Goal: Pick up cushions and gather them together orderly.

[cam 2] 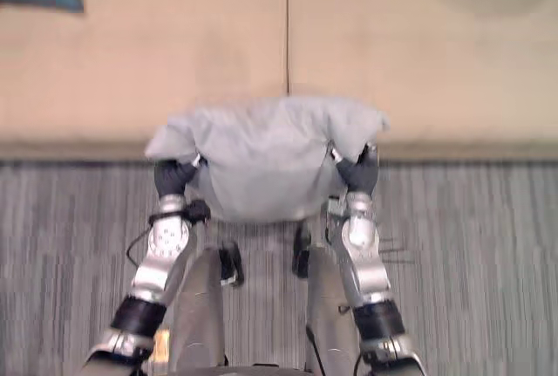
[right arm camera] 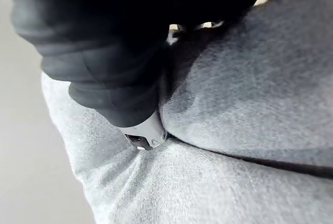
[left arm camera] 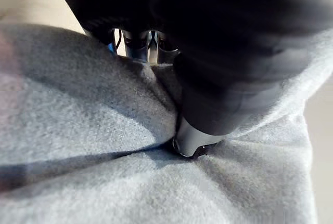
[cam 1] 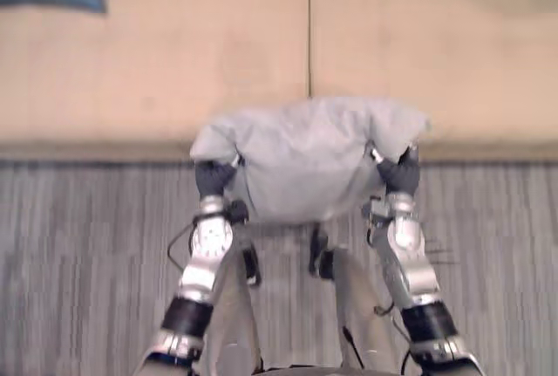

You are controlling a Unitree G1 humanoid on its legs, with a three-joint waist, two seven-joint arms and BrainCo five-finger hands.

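One grey cushion (cam 1: 305, 158) between both hands (cam 1: 214, 177) (cam 1: 401, 172)

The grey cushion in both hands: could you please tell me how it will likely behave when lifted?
Probably soft and floppy: the grey cushion dents deeply where the left hand and right hand pinch it. Likely light for its bulk, as two edge pinches hold it. Its fuzzy cloth seems unlikely to slip.
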